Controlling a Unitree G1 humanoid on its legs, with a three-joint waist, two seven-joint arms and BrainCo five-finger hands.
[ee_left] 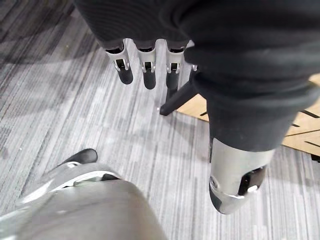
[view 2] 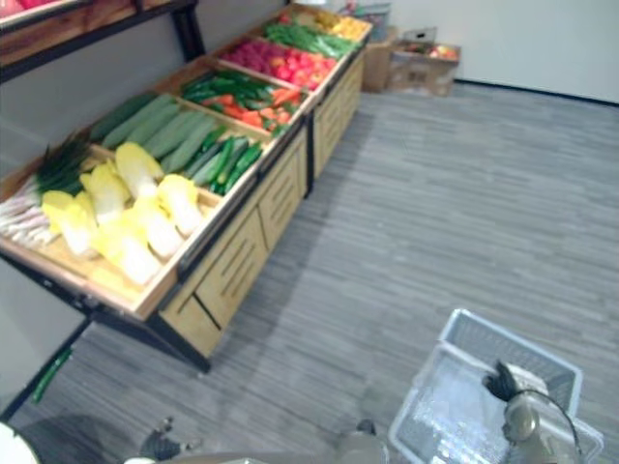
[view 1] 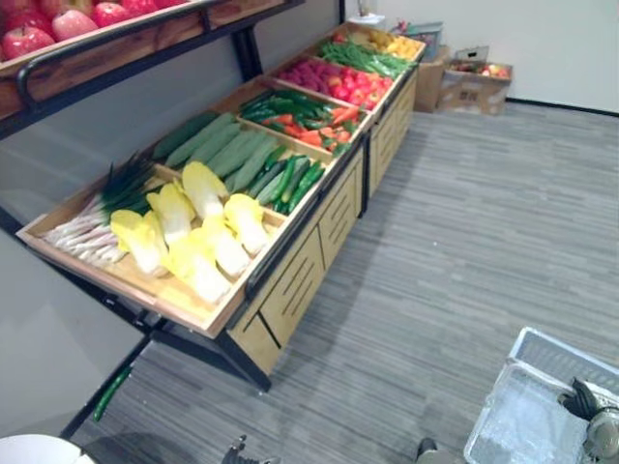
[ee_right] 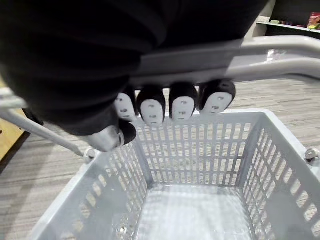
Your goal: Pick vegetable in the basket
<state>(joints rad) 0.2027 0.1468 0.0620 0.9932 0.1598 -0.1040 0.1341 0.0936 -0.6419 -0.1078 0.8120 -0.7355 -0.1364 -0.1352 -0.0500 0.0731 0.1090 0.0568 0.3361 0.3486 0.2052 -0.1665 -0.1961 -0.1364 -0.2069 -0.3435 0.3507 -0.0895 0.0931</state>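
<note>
A long wooden produce stand (view 1: pixel 290 280) runs along the left. It holds pale yellow cabbages (view 1: pixel 193 232), green onions (view 1: pixel 97 217), long green gourds (view 1: pixel 227 145), dark cucumbers (view 1: pixel 290 179), and peppers (view 1: pixel 300 111) further back. A grey plastic basket (view 1: pixel 522 416) hangs at the lower right over the floor, well apart from the stand. My right hand (ee_right: pixel 170 102) is shut on its grey handle (ee_right: pixel 280 55), and the basket (ee_right: pixel 200 150) is empty inside. My left hand (ee_left: pixel 148 70) hangs over the carpet near the stand's base, fingers straight, holding nothing.
Red apples (view 1: pixel 58 24) lie on an upper shelf at the left. Cardboard boxes (view 1: pixel 474 82) stand at the far end by the wall. One green vegetable (view 1: pixel 111 391) lies on the floor under the stand. Grey striped carpet (view 1: pixel 464 222) stretches to the stand's right.
</note>
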